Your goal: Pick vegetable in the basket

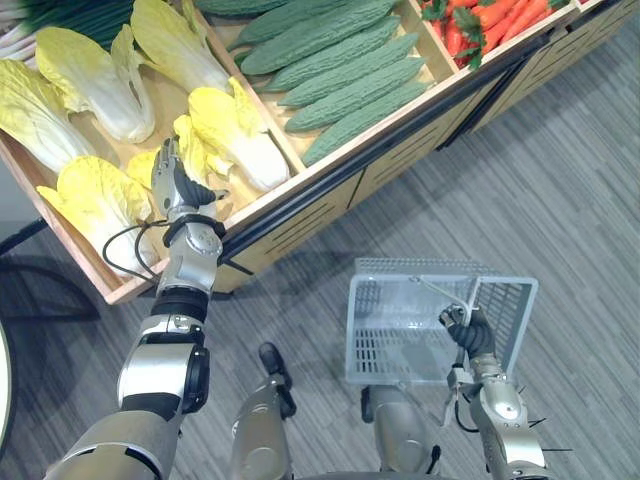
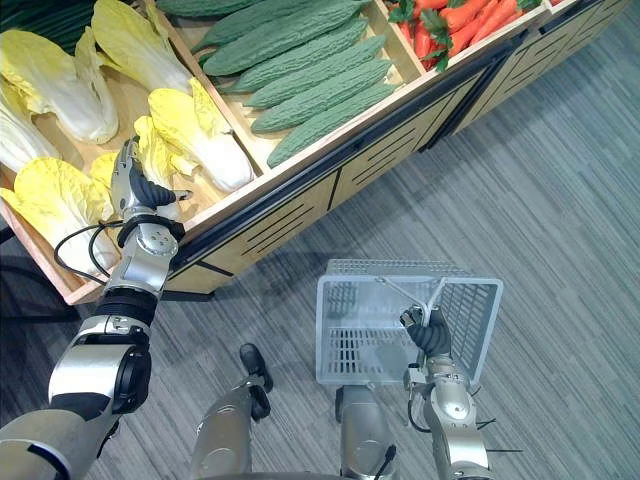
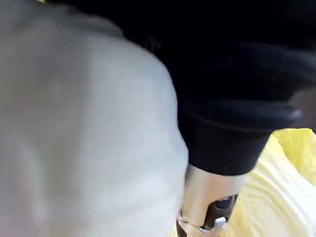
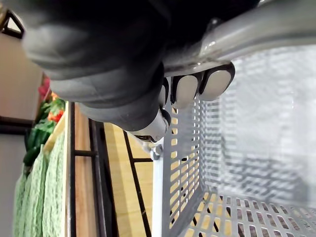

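1. While the right hand [image 1: 466, 328] curls its fingers round the handle [image 4: 256, 27] of the grey plastic basket [image 1: 400, 345], the basket hangs above the floor, in front of the wooden produce stand [image 1: 300, 222].
2. Left hand [image 1: 172, 183] lies among the napa cabbages [image 1: 90, 195] in the stand's end compartment. Fingers approx. straight, thumb out sideways, gripping nothing.
3. Bitter gourds [image 1: 340, 60] fill the next compartment, w/ carrots [image 1: 490, 20] beyond.
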